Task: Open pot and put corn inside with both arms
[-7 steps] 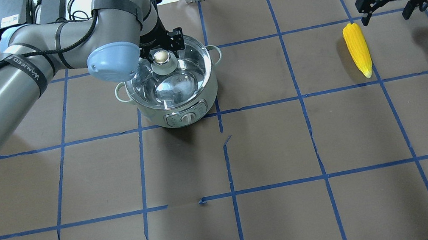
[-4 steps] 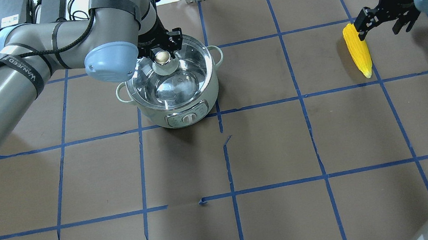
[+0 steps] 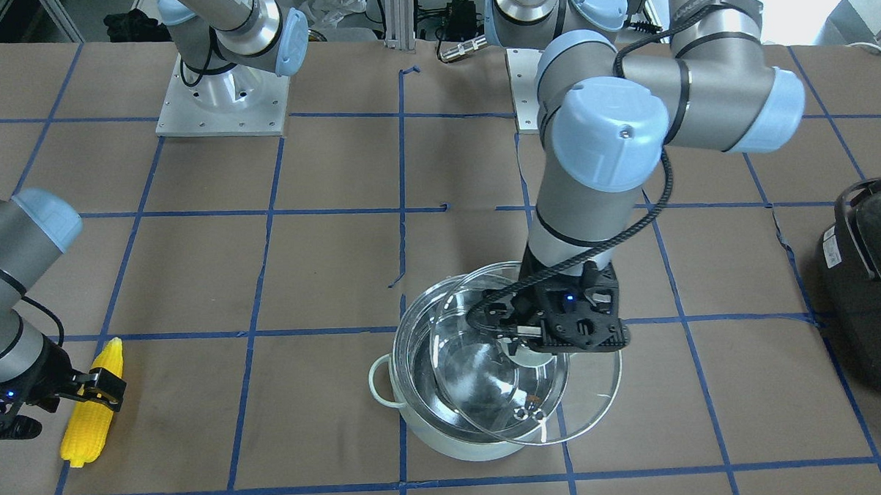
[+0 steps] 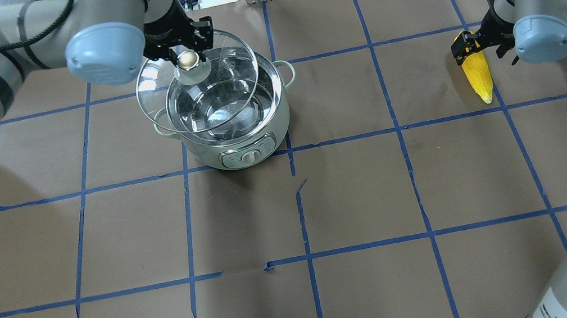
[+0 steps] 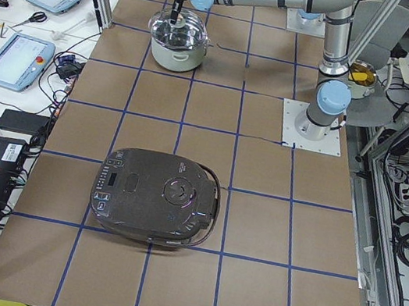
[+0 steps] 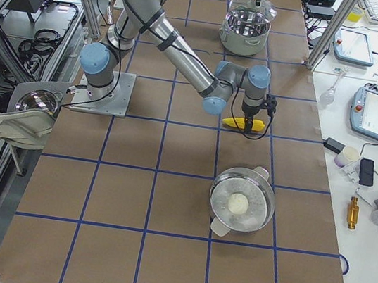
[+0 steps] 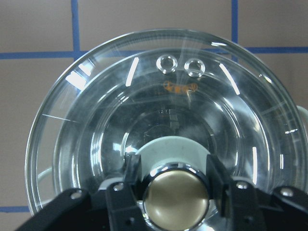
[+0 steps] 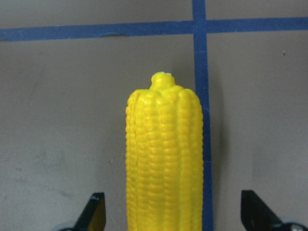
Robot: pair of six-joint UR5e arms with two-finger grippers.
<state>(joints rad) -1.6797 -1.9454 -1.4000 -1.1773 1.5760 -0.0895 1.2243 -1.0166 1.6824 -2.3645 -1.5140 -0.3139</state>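
Right wrist view, bottom edge first: right pincer (image 8: 174, 214) spread open, gripping nothing, fingertips (image 8: 97, 214) at both lower corners. Between them, touched by neither, the corn (image 8: 164, 159), flat on the counter (image 8: 57, 96), long axis straight up the frame, so square to the closing line. Judged ready for a short drop and squeeze.

Overhead view, upper right: same pincer over the corn's upper, thicker end, taper toward the lower frame edge. Nearer arm to the corn: the right arm.

Well apart, upper centre-left: the pot (image 4: 256, 129). Above it the glass lid (image 4: 160, 96), raised and offset toward upper left, yet overlapping most of the mouth. Clamped on the lid knob (image 7: 175, 197), the left pincer (image 4: 185, 55).
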